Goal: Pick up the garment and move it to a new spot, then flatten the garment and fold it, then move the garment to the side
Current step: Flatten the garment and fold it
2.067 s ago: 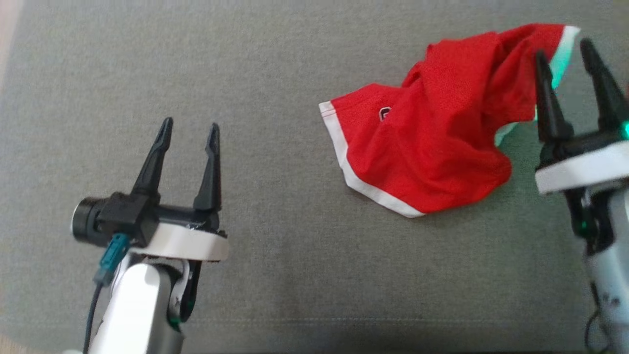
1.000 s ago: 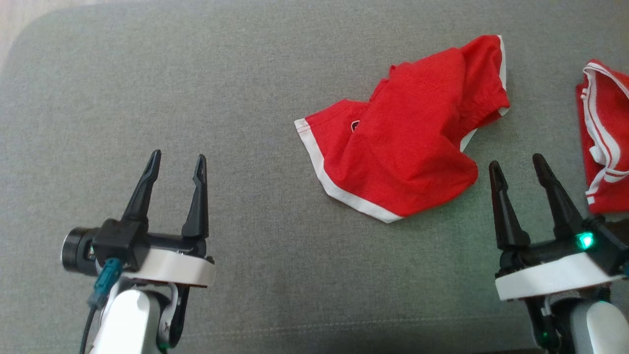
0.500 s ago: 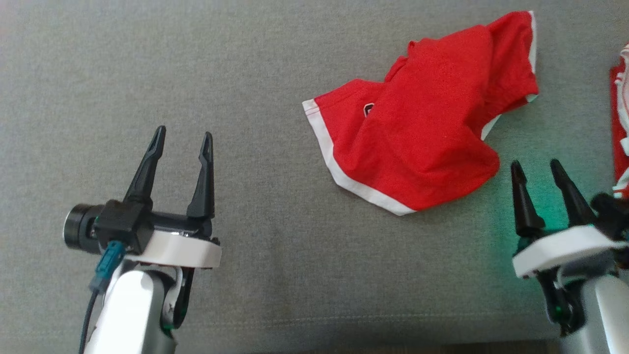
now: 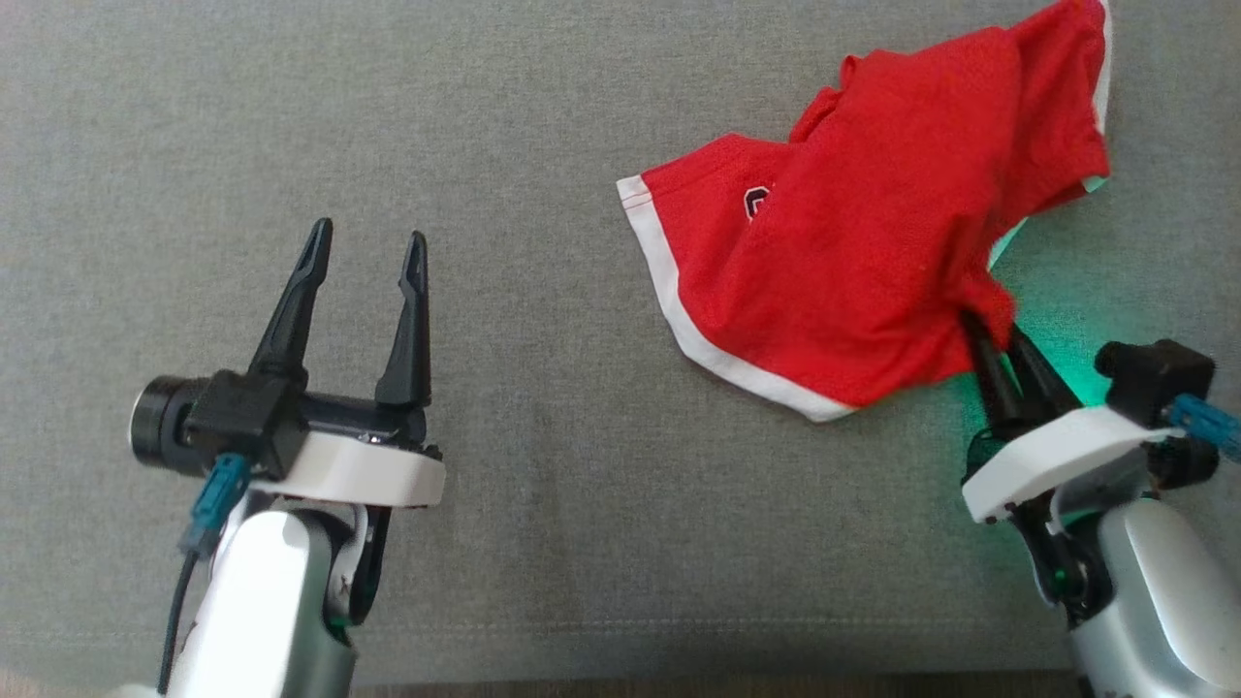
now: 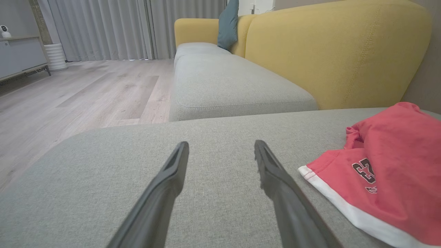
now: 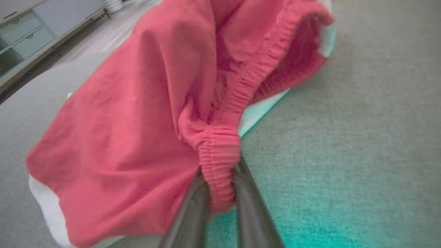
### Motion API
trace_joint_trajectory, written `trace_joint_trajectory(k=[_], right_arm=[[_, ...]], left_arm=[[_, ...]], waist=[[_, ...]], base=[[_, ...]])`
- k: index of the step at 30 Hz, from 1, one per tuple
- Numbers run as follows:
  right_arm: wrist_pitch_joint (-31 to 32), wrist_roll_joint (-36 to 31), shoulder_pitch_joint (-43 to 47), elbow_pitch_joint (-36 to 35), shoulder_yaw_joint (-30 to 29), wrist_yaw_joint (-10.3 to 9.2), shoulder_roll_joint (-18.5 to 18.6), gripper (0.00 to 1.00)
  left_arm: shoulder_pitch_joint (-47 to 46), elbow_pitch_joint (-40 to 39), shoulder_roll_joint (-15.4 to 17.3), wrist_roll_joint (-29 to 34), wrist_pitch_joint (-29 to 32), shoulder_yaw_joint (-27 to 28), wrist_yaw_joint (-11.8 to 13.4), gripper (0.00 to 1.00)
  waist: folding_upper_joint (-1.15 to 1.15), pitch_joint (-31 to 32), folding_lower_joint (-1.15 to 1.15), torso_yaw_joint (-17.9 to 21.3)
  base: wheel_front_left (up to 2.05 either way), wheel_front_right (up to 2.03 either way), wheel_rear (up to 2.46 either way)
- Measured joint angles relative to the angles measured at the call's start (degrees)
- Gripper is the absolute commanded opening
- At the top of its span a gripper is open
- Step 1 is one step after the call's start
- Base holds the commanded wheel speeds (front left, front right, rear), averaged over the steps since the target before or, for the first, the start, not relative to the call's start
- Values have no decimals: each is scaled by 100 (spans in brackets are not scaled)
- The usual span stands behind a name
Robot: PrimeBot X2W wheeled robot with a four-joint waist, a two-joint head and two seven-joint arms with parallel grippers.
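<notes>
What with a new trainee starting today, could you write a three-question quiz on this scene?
1. True or false: the left gripper is open and holds nothing.
2. The right gripper is: A) open above the red shorts; B) shut on the red shorts; C) resting well apart from them.
3. Fill in: in the left wrist view, the sofa backrest is coloured ____.

Key: 1 true; 2 B; 3 yellow.
</notes>
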State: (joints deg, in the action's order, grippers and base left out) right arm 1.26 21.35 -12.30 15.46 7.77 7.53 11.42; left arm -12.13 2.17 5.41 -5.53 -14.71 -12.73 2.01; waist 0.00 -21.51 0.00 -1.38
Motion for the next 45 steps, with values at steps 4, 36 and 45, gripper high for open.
trace_joint_trajectory(k=[4,36,45], right_arm=[[-185,-25,56,-401,-70,0,15,0],[966,-265,-235,-1222,-427,0,221,0],[236,-67,-243,-583,-196,0,223,100]], left_arm=[[1,2,-2,1,0,10,0,100],[-1,35,-100,32,0,-32,-49,100],[0,86,-136,32,1,-19,-49,100]], waist=[[0,42,0,19],[0,55,0,-142],[0,88,0,-141]], base=[[0,0,0],[0,0,0],[0,0,0]])
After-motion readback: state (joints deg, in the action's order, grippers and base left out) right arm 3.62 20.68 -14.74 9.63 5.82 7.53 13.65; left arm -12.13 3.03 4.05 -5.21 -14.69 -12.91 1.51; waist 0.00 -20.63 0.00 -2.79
